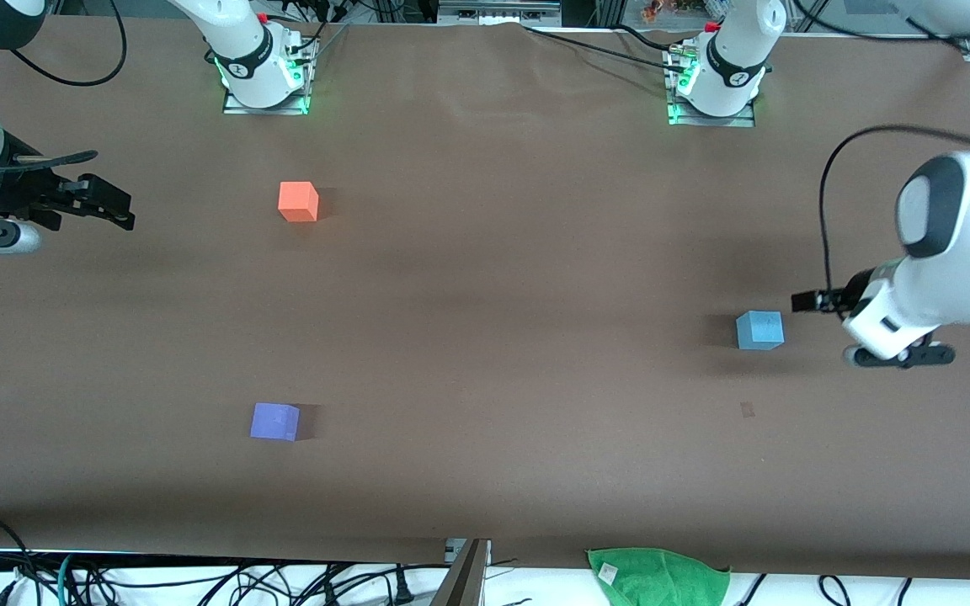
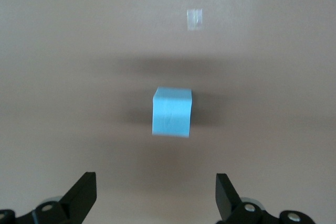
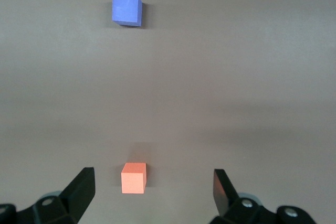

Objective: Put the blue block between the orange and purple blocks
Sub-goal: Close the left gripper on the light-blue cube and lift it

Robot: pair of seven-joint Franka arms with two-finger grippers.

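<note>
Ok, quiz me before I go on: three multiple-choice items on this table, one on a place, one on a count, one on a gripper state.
1. Where is the blue block?
A. Between the orange and purple blocks
B. Toward the left arm's end of the table, apart from the other two
C. On top of the orange block

2. How many blocks are on the table?
A. Two
B. Three
C. Four

3. What is the left gripper doing?
A. Open, blue block ahead of it, not touching
B. Shut on the blue block
C. Shut on the purple block

Answers:
1 B: the orange block and purple block lie toward the right arm's end.
2 B: one orange, one purple, one blue.
3 A: its wrist view shows spread fingers short of the block. The right gripper waits open by the orange block.
</note>
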